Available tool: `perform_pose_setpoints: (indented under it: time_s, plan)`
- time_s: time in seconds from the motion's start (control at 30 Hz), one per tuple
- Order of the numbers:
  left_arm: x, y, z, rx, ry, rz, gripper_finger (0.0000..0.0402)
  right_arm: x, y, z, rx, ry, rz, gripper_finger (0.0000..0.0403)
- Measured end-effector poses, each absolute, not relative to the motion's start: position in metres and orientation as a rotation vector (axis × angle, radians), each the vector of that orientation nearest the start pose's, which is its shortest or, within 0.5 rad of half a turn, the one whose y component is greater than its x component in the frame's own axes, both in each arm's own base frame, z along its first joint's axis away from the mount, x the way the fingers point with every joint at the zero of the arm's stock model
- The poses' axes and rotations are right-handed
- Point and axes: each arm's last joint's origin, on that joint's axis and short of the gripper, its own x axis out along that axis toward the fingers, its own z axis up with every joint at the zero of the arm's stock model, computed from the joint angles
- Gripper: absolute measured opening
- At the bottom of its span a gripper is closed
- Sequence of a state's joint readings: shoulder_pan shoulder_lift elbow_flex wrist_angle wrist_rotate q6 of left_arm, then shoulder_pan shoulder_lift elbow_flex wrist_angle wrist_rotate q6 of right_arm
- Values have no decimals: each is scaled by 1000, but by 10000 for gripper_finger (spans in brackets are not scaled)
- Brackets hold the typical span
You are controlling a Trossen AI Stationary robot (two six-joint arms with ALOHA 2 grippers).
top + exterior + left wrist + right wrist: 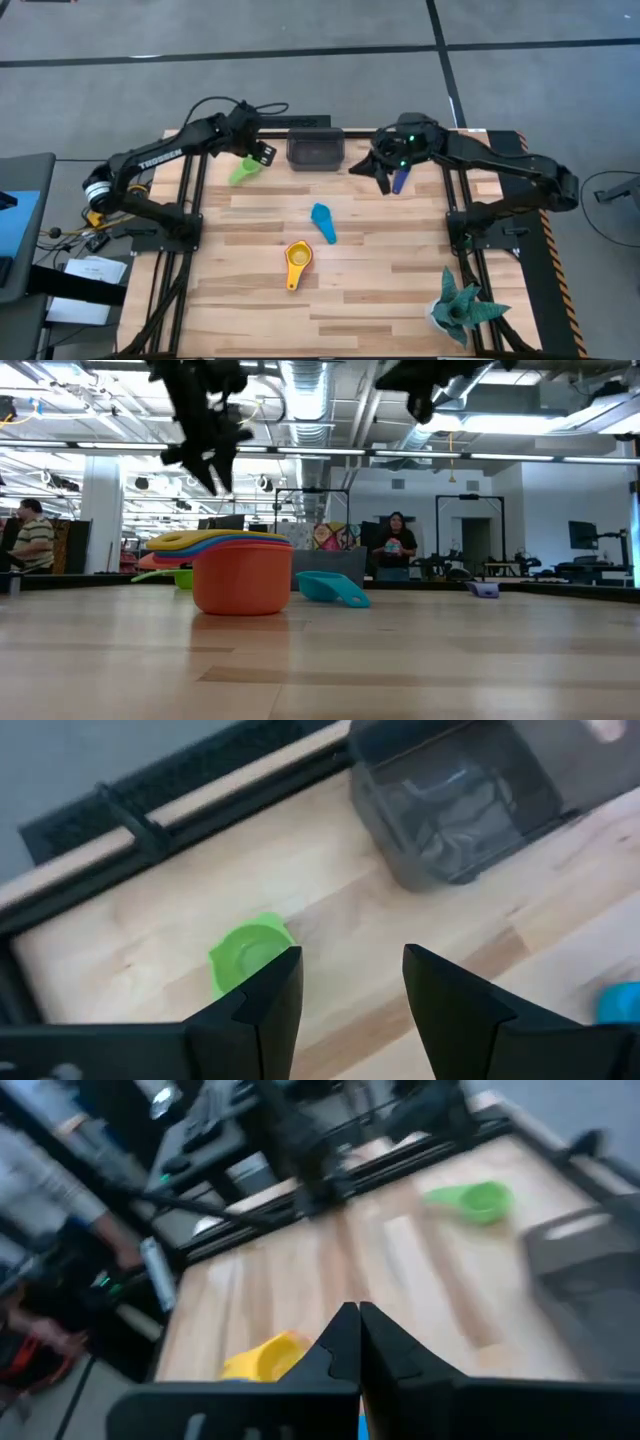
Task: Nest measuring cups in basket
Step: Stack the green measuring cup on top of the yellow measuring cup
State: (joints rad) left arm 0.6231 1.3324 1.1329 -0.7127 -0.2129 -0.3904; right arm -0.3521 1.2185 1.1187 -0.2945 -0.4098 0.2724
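Writing: "TROSSEN" in white on left arm (160, 157), legible in high view; no other readable text.

Basket (315, 148): dark grey bin w/ see-through sides, far edge of table (380, 300), centre. Looks empty in left wrist view; contents otherwise hard to read.

Cups: green cup (243, 171) lies below left gripper, left of basket, on wood. Light blue cup (324, 222) mid-table. Yellow cup (297, 262) nested inside an orange one, just nearer the front than the blue. Low view shows a nested stack, orange outermost, other colours only as rims.

Left gripper (262, 153): above table beside green cup, fingers apart, nothing between them.

Right gripper (384, 181): right of basket, fingers together. Dark blue cup (400, 180) lies on the table, below it. Right wrist view motion-blurred.

Teal spiky plant (460, 308): front-right corner.

Background: people in room, indistinct.
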Motion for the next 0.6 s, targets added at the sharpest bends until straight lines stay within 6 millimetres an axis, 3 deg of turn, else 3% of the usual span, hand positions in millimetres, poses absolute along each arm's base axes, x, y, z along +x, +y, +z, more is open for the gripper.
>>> perform_pose_setpoints:
  time_s: [0.3, 0.6]
  plan:
    - [180, 187, 236, -680, 811, 953, 163, 248, -103, 343, 489, 397, -106, 21]
    - [160, 190, 204, -697, 856, 1068, 163, 266, -113, 323, 590, 456, -135, 29]
